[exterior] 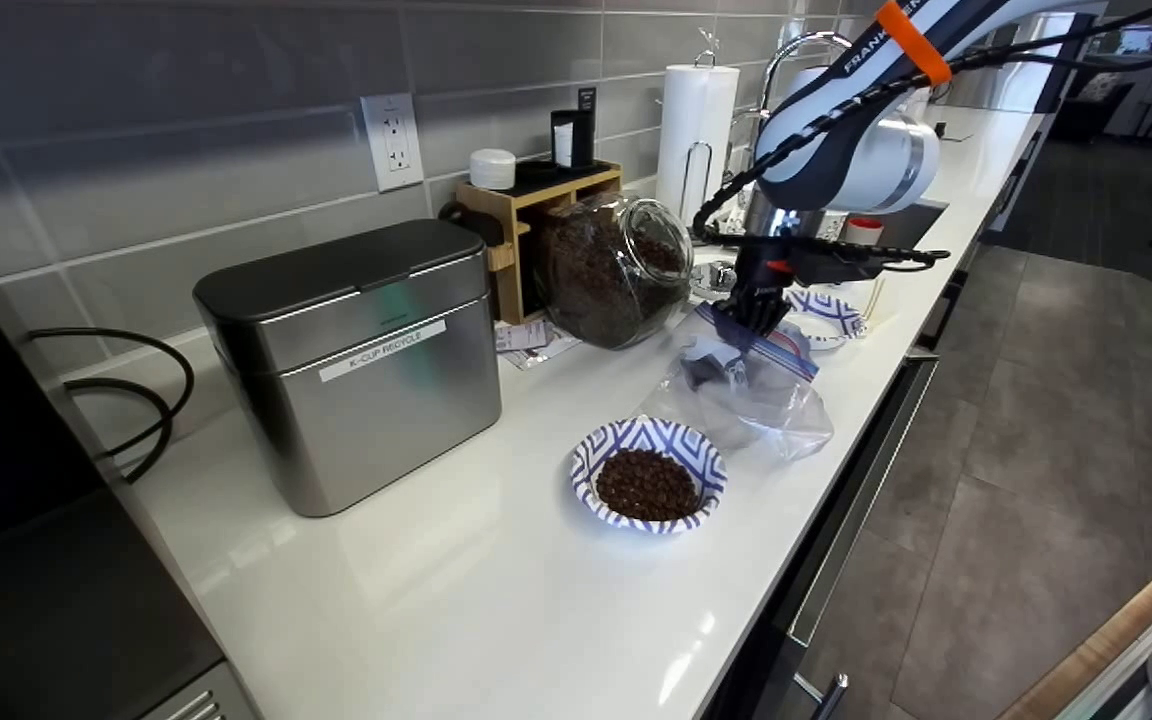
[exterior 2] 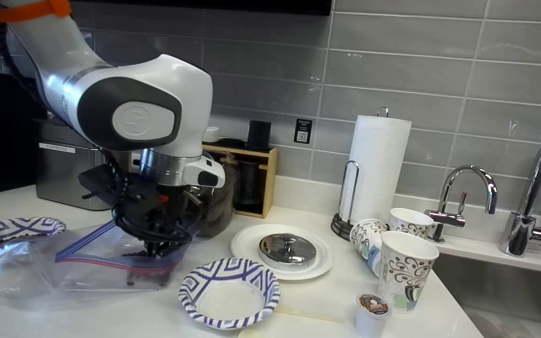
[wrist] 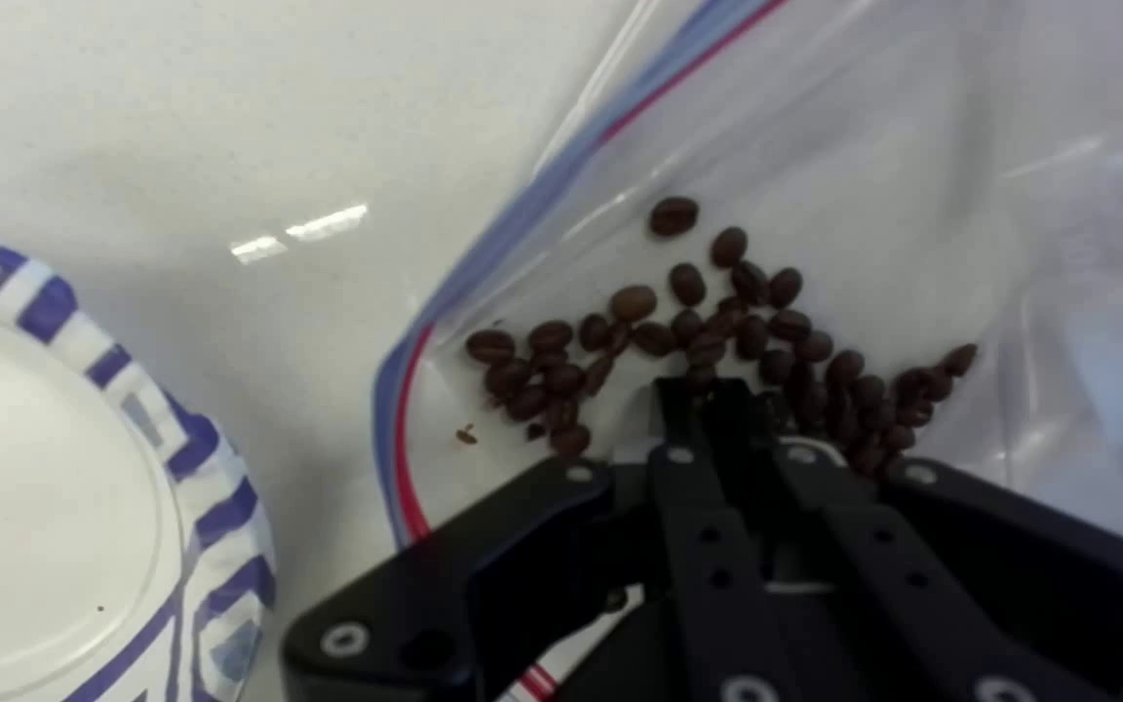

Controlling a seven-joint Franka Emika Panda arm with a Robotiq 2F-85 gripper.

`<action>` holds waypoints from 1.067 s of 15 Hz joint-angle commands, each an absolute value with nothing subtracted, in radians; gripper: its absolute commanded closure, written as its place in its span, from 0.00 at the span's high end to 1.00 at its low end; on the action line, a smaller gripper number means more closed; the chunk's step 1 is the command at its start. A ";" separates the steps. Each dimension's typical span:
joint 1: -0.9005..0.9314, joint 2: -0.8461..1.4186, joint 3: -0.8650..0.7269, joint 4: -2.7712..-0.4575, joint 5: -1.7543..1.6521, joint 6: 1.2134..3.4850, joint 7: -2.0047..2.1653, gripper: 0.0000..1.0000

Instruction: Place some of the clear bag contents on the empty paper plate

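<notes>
I look over a white counter point(exterior: 406, 610) from afar; on it lie the clear bag point(exterior: 748, 402) and, just beside it, the empty paper plate point(exterior 2: 229, 300); also a bean-filled bowl point(exterior: 651, 432), steel bin point(exterior: 376, 415), glass jar point(exterior: 598, 280), white plate point(exterior 2: 246, 251) and paper cups point(exterior 2: 406, 272).

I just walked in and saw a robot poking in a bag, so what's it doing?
A robot arm has its gripper inside the open mouth of a clear zip-top bag, among the loose coffee beans. Its fingers look closed, but I can't tell if they pinch any beans. Some beans seem meant for the patterned paper bowl nearby, which shows none yet. A matching bowl, on the bag's other side, already holds a heap of coffee beans.
</notes>
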State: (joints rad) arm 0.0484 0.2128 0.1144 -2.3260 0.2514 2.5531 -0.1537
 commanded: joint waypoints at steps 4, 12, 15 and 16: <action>-0.018 0.134 0.139 -2.338 0.469 2.513 -0.284 0.02; -0.054 0.005 0.066 -2.350 0.761 2.332 -0.511 0.02; -0.055 -0.059 0.016 -2.369 0.715 2.303 -0.504 0.02; -0.054 -0.077 0.003 -2.374 0.694 2.301 -0.501 0.02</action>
